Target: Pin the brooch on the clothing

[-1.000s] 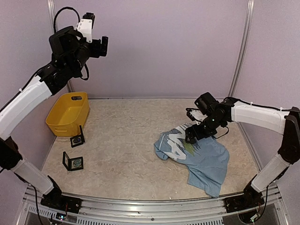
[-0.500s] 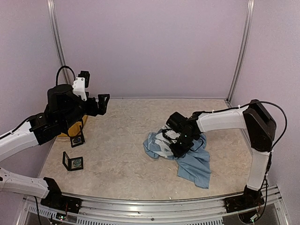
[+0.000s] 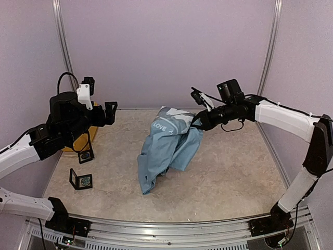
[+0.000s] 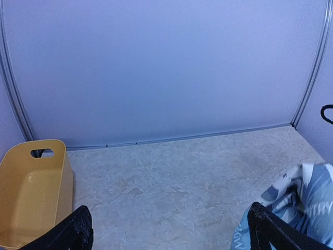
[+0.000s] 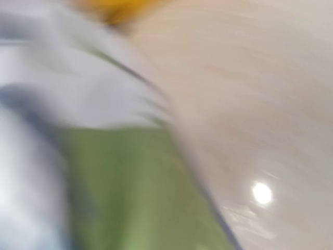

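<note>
The clothing (image 3: 166, 143), a light blue T-shirt with white lettering, hangs in the air at mid-table, and its lower end touches the surface. My right gripper (image 3: 198, 121) is shut on its upper edge, raised above the table. The right wrist view is blurred, with white and green fabric (image 5: 119, 192) on the left and bare table on the right. My left gripper (image 3: 107, 114) hovers open and empty over the left side, its fingers (image 4: 78, 234) spread wide, with the shirt's edge (image 4: 307, 198) at the lower right of its view. I cannot make out the brooch.
Two small black open cases stand at the left, one (image 3: 86, 155) behind the other (image 3: 82, 180), their contents too small to tell. A yellow bin (image 4: 31, 198) sits by the left wall, under my left arm. Purple walls close in the back and sides.
My right gripper closed on the crumpled shirt, then lifted it off the table and carried it back and left. My left arm came down from high up and now hovers lower.
</note>
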Action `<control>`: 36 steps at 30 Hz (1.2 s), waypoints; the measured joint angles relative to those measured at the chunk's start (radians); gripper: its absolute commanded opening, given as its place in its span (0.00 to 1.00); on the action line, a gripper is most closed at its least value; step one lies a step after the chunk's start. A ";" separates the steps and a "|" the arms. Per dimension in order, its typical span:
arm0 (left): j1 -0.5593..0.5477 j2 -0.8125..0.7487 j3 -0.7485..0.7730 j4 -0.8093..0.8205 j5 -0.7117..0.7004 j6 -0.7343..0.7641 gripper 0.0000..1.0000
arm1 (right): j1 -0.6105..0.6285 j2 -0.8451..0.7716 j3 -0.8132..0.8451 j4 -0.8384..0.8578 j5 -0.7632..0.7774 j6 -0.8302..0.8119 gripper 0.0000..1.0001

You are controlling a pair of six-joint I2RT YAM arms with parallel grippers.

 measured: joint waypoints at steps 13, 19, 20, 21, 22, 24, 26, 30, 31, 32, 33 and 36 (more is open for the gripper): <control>-0.138 0.379 0.117 -0.089 0.187 0.061 0.95 | -0.374 0.100 -0.177 -0.102 0.555 0.154 0.69; -0.285 0.583 0.185 -0.106 0.313 0.193 0.82 | -0.353 -0.055 -0.298 -0.072 0.556 0.182 0.45; -0.296 0.623 0.211 -0.112 0.326 0.212 0.82 | -0.340 -0.063 -0.330 -0.070 0.544 0.191 0.45; -0.303 0.674 0.247 -0.113 0.337 0.235 0.82 | -0.322 -0.068 -0.364 -0.066 0.532 0.199 0.47; -0.306 0.726 0.286 -0.114 0.339 0.256 0.82 | -0.301 -0.071 -0.390 -0.068 0.520 0.206 0.50; -0.299 0.821 0.356 -0.121 0.336 0.283 0.83 | -0.235 -0.072 -0.427 -0.068 0.491 0.214 0.56; -0.282 0.906 0.415 -0.132 0.335 0.300 0.85 | -0.158 -0.073 -0.426 -0.059 0.472 0.216 0.67; -0.249 1.013 0.434 -0.138 0.339 0.322 0.90 | -0.056 -0.054 -0.391 -0.027 0.455 0.244 0.78; -0.243 1.033 0.434 -0.138 0.340 0.324 0.90 | -0.054 -0.035 -0.378 -0.022 0.467 0.253 0.80; -0.241 1.051 0.434 -0.138 0.341 0.326 0.90 | -0.055 -0.015 -0.367 -0.019 0.482 0.263 0.81; -0.240 1.069 0.434 -0.139 0.339 0.326 0.90 | -0.057 0.011 -0.355 -0.018 0.498 0.269 0.82; -0.245 1.094 0.457 -0.125 0.331 0.319 0.83 | -0.056 0.076 -0.343 -0.013 0.526 0.269 0.81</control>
